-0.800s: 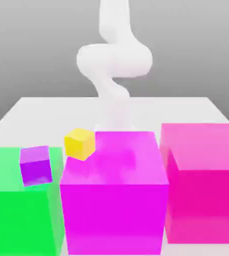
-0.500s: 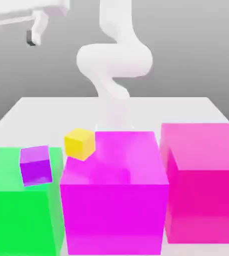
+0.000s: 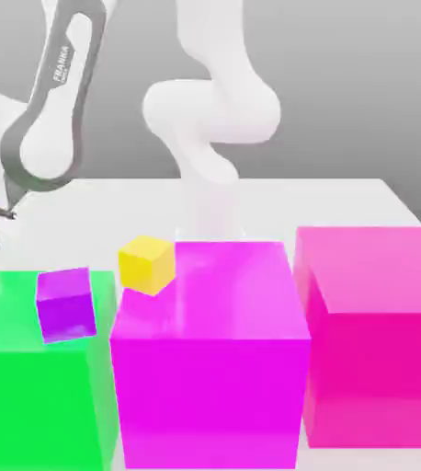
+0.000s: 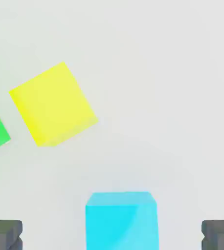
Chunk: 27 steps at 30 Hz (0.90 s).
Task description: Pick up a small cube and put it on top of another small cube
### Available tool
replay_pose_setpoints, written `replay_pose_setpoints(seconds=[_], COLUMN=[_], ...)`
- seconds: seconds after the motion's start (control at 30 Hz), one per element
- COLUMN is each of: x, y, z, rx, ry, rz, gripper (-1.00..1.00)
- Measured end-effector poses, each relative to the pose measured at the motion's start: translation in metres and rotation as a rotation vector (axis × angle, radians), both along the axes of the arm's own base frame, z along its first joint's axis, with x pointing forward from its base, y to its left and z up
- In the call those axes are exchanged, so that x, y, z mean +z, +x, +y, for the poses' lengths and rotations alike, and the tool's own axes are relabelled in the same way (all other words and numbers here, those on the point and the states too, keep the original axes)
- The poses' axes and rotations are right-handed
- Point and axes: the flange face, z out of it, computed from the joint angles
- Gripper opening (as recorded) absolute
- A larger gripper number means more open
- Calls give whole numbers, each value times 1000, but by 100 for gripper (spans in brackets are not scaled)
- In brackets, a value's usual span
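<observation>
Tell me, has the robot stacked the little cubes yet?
Not yet. Nothing is stacked: the yellow cube and cyan cube sit apart on the table. The gripper is open and empty, with the cyan cube between its fingers. Grabbing, lifting and stacking remain.

Bare table [image 4: 172, 73] is seen around the cyan cube [image 4: 122, 219], between spread fingertips [image 4: 4, 235]. Yellow cube [image 4: 53, 103] sits apart. Large green [image 3: 39, 386], magenta [image 3: 210, 354], pink [image 3: 380, 331] blocks wall the near edge.

White Franka arm [image 3: 210, 110] rising from rear base, bent forward and down at exterior view's left, gripper [image 4: 112, 234] jaws spread wide, dark fingertips [image 4: 4, 234] apart, nothing gripped
</observation>
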Motion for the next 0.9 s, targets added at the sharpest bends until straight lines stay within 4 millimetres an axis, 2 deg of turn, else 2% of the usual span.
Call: replay_pose_setpoints(seconds=[0.17, 0.2, 0.43, 0.6, 0.67, 0.77, 0.9], x=[-52, -61, -63, -16, 7, 47, 107], y=[0, -1, -1, 0, -6, 27, 80], z=[1, 2, 2, 2, -9, -14, -5], rx=[12, 12, 11, 12, -32, -50, -56], ry=[-1, 0, 2, 1, -3, 3, 13], rz=[13, 13, 14, 13, -1, -25, -51], gripper=[0, -100, -100, -100, -100, -100, -100])
